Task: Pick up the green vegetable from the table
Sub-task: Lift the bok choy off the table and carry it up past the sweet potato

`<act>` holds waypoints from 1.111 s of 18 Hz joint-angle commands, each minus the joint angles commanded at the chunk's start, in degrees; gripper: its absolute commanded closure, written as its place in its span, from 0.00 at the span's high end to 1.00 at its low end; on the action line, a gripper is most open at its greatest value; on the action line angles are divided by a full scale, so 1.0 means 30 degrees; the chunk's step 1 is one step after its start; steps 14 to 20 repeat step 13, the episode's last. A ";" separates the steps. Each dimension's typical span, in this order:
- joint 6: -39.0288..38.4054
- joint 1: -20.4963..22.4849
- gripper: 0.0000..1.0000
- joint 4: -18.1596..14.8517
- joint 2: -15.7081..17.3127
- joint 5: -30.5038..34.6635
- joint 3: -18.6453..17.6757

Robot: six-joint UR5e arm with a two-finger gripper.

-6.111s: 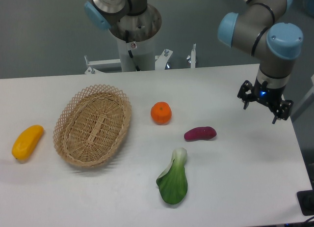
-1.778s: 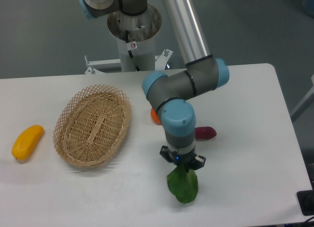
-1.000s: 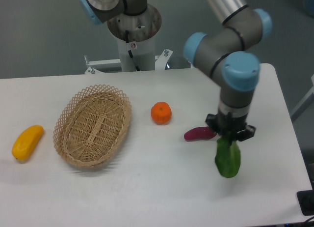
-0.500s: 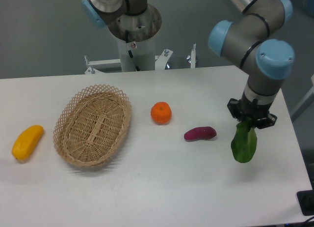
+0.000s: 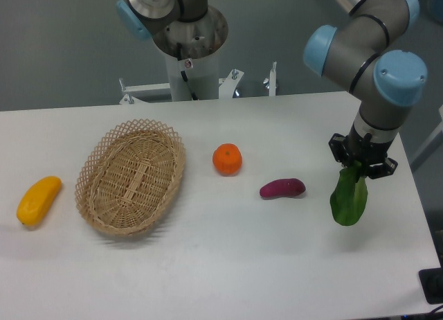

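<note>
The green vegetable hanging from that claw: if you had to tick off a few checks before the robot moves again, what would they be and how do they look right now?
1. Gripper shut on the green vegetable at its stem end: ok.
2. Vegetable lifted off the table, leaf hanging down: ok, judging by the gap to its shadow.
3. Grip firm enough not to slip: cannot tell.
4. Purple sweet potato apart from the hanging leaf: ok.
5. Orange fruit, basket and yellow fruit lie far to the side: ok.
6. Leaf near the table's edge, room if it drops: cannot tell.
</note>
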 joint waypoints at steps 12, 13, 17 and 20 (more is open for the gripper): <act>0.0176 -0.0029 0.25 -0.0088 -0.0088 0.0264 0.0117; 0.0176 -0.0058 0.25 -0.0059 -0.0088 0.0264 0.0117; 0.0176 -0.0058 0.25 -0.0059 -0.0088 0.0264 0.0117; 0.0176 -0.0058 0.25 -0.0059 -0.0088 0.0264 0.0117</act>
